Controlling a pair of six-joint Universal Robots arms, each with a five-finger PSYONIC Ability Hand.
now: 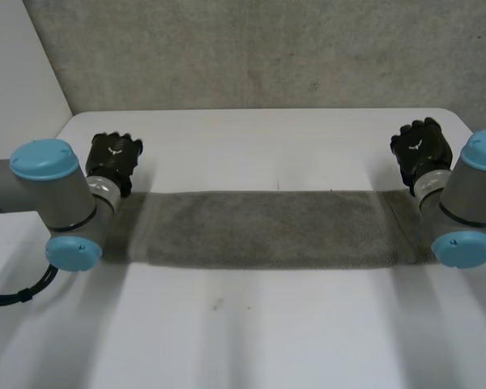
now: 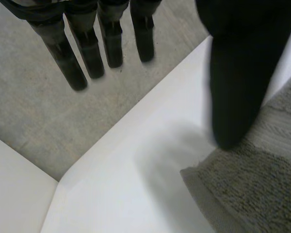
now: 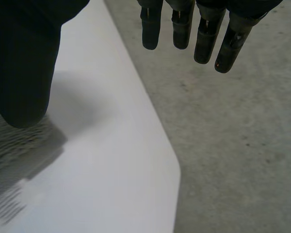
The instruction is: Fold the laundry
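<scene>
A grey towel (image 1: 267,228) lies flat across the white table (image 1: 259,146) as a long folded strip. My left hand (image 1: 113,159) hovers just past the towel's far left corner, fingers (image 2: 82,51) straight and apart from the thumb (image 2: 237,82), holding nothing. That corner of the towel (image 2: 252,194) lies below the thumb. My right hand (image 1: 419,149) hovers off the towel's far right corner, fingers (image 3: 184,26) straight, thumb (image 3: 24,68) above the towel's edge (image 3: 9,145), with nothing held.
The table's far corners are near both hands, with grey floor (image 3: 233,136) beyond the edge. Grey floor shows behind the table. Bare tabletop (image 1: 251,332) stretches in front of the towel.
</scene>
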